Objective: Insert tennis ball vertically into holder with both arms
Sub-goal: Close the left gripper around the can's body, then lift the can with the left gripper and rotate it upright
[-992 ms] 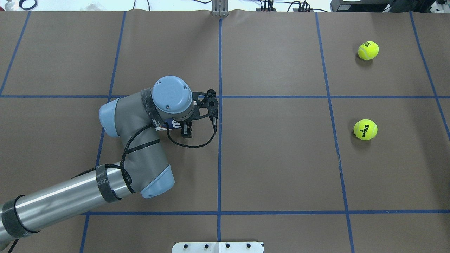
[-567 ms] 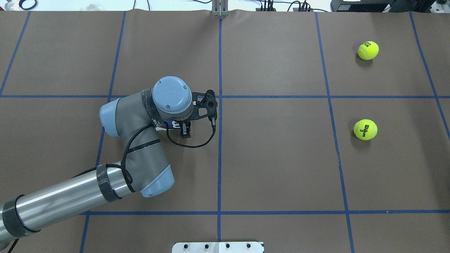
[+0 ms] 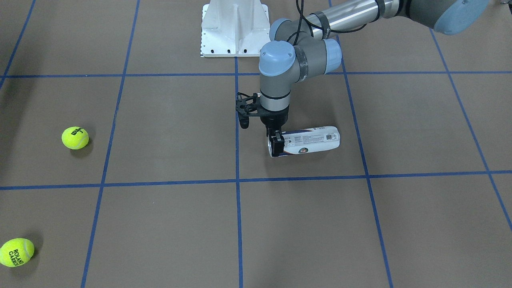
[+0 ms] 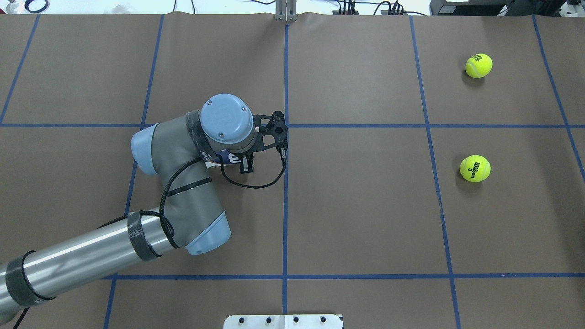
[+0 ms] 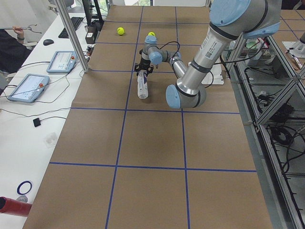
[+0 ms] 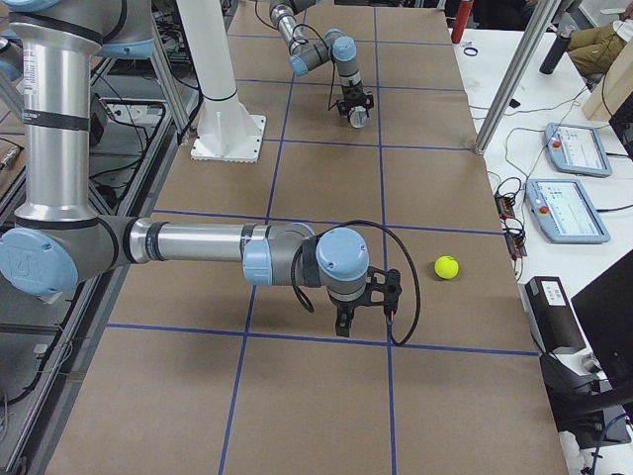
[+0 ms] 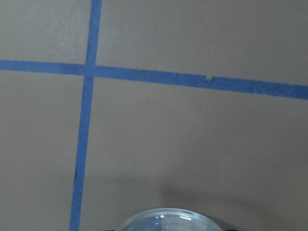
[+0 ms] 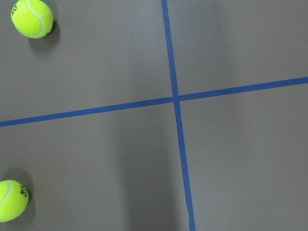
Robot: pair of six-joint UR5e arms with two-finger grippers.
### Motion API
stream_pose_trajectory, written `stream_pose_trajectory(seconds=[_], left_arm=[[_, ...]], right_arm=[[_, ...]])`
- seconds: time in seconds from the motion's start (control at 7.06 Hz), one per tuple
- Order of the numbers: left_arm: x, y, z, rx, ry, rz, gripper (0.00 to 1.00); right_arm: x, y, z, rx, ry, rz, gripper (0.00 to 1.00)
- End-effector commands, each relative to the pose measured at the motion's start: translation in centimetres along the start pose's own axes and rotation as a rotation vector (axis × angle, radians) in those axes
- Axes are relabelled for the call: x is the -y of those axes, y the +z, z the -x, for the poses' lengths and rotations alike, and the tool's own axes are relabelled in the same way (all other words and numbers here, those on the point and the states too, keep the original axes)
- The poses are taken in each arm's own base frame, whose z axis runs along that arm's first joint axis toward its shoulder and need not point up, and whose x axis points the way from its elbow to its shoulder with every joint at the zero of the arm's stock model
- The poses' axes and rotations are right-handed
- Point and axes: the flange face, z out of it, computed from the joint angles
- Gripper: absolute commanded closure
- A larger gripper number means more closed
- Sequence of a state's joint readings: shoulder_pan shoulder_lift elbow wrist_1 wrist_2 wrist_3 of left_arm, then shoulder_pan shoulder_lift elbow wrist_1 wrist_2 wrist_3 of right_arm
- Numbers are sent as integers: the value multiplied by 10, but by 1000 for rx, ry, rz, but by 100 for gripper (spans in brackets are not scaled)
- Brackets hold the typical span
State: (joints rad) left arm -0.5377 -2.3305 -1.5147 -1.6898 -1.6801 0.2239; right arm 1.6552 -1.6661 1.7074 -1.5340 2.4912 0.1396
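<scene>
Paper crossed with blue tape covered the table [image 3: 160, 120] in the front-facing view, where the holder [image 3: 310, 141] lay on its side. The left gripper [image 3: 276, 145] pointed straight down, its fingers closed on one end of the holder. Two tennis balls sat well apart from it, the Wilson ball [image 3: 75, 137] and the Roland Garros ball [image 3: 16, 252]. A white pedestal [image 3: 234, 28] stood behind the arm.

From overhead, the wrist hid most of the holder. Only a navy strip of label showed beside the fingers, and both balls lay in the right-hand squares.

The left side camera showed the holder as a pale tube under the left gripper.

The right side camera showed the right gripper [image 6: 343, 322] pointing down over the table near one ball. Whether it was open or closed could not be told.

The left wrist camera caught a clear curved edge of the holder at the bottom of its frame.

The right wrist camera saw both balls and tape lines.
</scene>
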Motion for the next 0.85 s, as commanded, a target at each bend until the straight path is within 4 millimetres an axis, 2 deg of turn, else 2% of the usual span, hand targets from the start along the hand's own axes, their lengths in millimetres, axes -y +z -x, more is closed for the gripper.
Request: stream_pose_trajectory(seconds=[0.0, 0.28, 0.42, 0.71], left_arm=[[13, -74, 16, 50, -89, -133, 54], [9, -154, 36, 102, -215, -276, 54], [7, -182, 44, 117, -289, -357, 54], [5, -206, 53, 154, -490, -606, 54]], right_arm=[[3, -1, 2, 2, -3, -2, 1], [5, -3, 4, 2, -7, -5, 1], [5, -4, 6, 3, -10, -7, 1], [6, -4, 6, 3, -11, -8, 1]])
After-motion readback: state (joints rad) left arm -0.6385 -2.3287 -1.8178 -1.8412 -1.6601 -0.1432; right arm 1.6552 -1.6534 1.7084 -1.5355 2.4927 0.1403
